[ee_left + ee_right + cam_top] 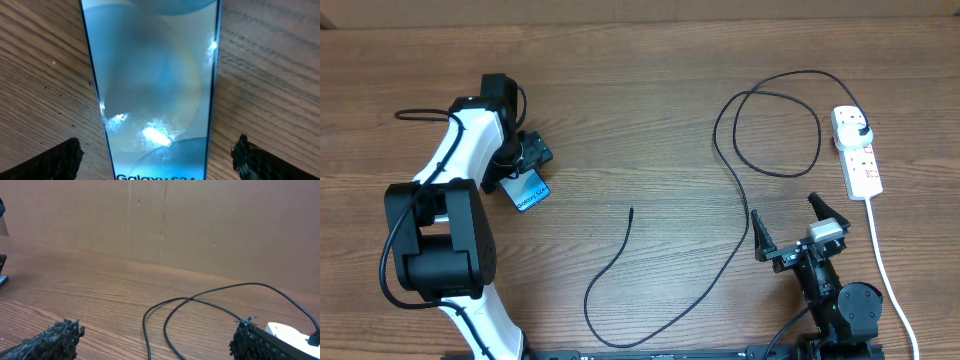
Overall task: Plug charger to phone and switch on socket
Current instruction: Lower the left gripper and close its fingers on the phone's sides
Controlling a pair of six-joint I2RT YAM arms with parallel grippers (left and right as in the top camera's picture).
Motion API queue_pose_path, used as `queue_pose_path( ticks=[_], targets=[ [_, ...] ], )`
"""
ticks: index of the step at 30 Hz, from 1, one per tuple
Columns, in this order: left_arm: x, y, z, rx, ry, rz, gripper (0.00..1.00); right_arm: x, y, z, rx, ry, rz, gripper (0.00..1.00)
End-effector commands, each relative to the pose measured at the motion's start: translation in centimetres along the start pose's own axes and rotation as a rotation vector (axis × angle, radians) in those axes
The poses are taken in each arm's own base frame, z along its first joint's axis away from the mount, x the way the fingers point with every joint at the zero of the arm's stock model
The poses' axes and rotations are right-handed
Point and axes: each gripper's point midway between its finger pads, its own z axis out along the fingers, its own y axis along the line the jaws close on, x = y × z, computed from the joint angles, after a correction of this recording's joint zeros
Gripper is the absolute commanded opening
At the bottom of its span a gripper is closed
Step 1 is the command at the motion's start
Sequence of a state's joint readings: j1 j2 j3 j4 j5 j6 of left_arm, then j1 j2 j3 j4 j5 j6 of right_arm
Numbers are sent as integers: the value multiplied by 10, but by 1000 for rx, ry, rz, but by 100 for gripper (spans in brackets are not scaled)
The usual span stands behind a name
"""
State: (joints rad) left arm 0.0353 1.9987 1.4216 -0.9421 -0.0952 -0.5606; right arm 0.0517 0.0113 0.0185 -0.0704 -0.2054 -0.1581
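Observation:
The phone [530, 190], its screen lit blue, lies flat on the wooden table at the left. My left gripper [525, 166] is open and low over its far end. In the left wrist view the phone [155, 75] fills the middle, with my open fingers [157, 155] on either side and a gap at each edge. The charger [735, 175], a thin black cable, runs from its loose tip [631, 210] through loops to its black plug [861, 131], which sits in the white socket [857, 152]. My right gripper [790, 228] is open and empty, near the cable [144, 322] and the socket [285, 332].
The socket's white cord [885, 270] runs down the right side past my right arm's base [840, 305]. A brown cardboard wall [165, 220] stands behind the table. My left arm's black and white body [440, 230] covers the left front.

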Motion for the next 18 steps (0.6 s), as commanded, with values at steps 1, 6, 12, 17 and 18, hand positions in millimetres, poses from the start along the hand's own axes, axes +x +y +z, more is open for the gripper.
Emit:
queue_pose_path(
  ticks=[1, 6, 12, 17, 18],
  targets=[
    [2, 5, 10, -20, -1, -26, 100, 2, -2, 0, 12, -1, -5, 100],
    [4, 5, 19, -15, -8, -46, 99, 2, -2, 0, 12, -1, -5, 100],
    [4, 2, 19, 5, -2, -91, 100, 2, -2, 0, 12, -1, -5, 100],
    [4, 1, 19, 12, -2, -102, 100, 2, -2, 0, 12, -1, -5, 100],
    [3, 1, 19, 15, -4, -103, 99, 2, -2, 0, 12, -1, -5, 100]
  ],
)
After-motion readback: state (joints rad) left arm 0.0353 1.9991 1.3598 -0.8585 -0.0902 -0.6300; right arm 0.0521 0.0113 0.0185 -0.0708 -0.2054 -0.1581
